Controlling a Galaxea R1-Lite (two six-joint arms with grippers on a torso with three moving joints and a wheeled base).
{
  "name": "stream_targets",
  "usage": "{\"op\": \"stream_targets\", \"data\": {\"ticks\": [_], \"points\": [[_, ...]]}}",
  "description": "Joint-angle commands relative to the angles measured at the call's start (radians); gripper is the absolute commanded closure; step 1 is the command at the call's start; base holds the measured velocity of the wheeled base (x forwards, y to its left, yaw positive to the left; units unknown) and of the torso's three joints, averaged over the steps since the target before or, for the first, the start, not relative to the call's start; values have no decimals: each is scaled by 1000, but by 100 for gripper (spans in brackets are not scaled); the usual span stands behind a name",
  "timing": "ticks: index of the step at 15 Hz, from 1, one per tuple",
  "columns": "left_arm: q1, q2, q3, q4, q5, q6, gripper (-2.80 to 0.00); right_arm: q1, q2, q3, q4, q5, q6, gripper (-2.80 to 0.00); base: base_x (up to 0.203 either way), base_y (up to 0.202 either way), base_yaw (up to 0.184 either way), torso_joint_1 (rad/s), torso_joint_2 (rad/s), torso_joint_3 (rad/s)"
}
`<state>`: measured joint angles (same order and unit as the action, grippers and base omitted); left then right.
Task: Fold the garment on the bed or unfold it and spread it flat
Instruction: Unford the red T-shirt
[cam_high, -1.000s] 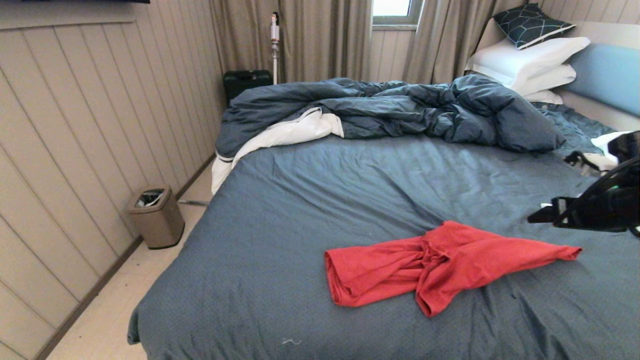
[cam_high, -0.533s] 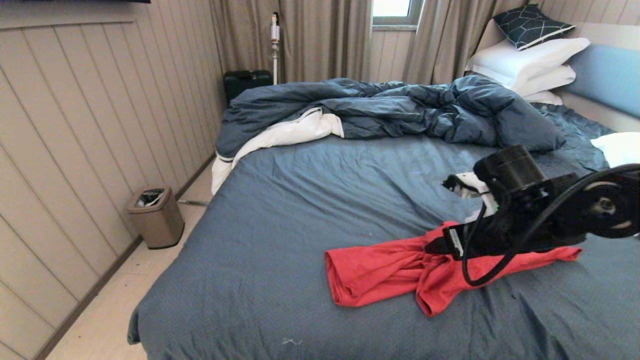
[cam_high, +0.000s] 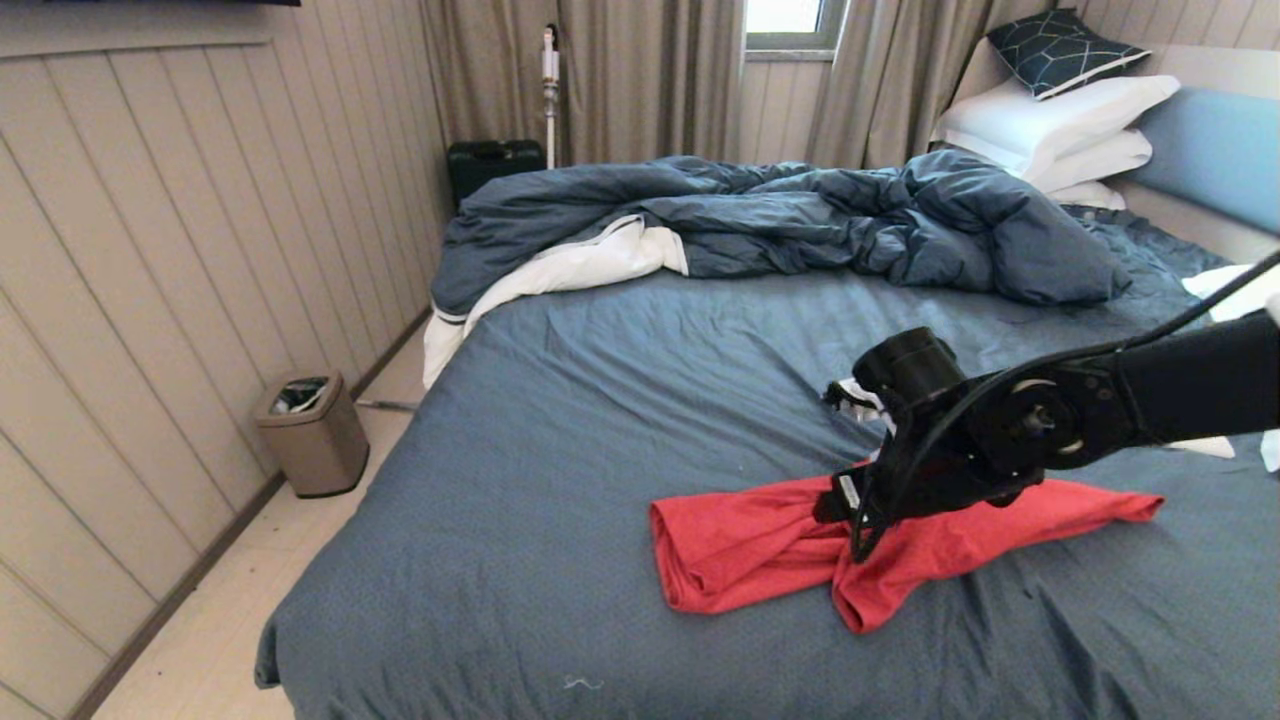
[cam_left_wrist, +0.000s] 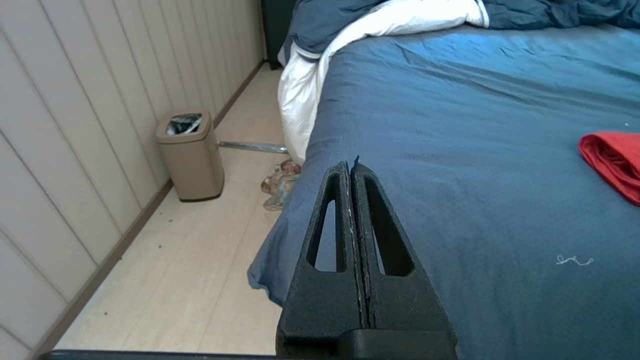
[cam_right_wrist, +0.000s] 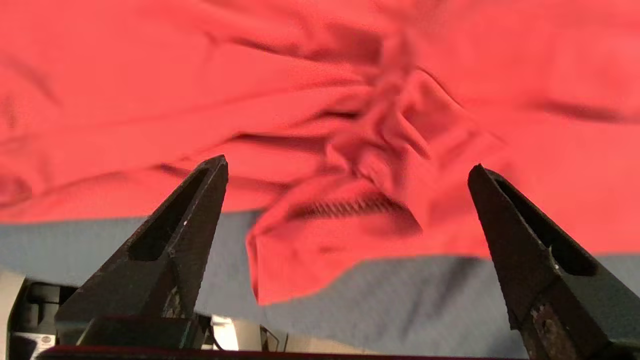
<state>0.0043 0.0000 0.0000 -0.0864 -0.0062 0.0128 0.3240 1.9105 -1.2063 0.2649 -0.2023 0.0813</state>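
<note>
The garment (cam_high: 740, 550), a red shirt, lies crumpled and twisted on the near part of the bed (cam_high: 640, 400). My right gripper (cam_high: 845, 525) points down over the bunched middle of the garment. In the right wrist view the right gripper (cam_right_wrist: 348, 163) stands open, its fingers wide apart just above the red folds of the garment (cam_right_wrist: 320, 100), with nothing between them. My left gripper (cam_left_wrist: 350, 165) is shut and empty. It hangs over the near left corner of the bed (cam_left_wrist: 450, 125), well apart from the garment (cam_left_wrist: 612, 155). The shirt's print and neck tag are hidden.
A rumpled dark blue duvet (cam_high: 780, 220) with white lining lies across the far side of the bed. White pillows (cam_high: 1060, 120) are stacked by the light-blue headboard (cam_high: 1215, 150). A beige bin (cam_high: 312, 432) stands on the floor by the left wall.
My right arm has swung in from the right edge, leftward and down, to hang over the garment's middle. The garment has not moved, and neither has the left gripper.
</note>
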Motion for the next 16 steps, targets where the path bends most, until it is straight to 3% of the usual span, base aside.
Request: {"op": "stream_targets", "data": {"ticks": [1,5,6,7,16], "points": [[0,0,0,-1,0,1,0,-2,48,-12,3,-2,0,-280,0,0,0,0,0,0],[0,0,0,0,0,1,0,-8,74,-11,2,-3,0,-280,0,0,0,0,0,0],[0,0,0,0,0,1,0,-14,79,-13,0,-3,-2,-185,0,0,0,0,0,0],[0,0,0,0,0,1,0,-14,81,-12,-11,-3,-3,0,0,0,0,0,0,0],[0,0,0,-1,0,1,0,-45,23,-9,-15,-3,-7,0,0,0,0,0,0,0]]}}
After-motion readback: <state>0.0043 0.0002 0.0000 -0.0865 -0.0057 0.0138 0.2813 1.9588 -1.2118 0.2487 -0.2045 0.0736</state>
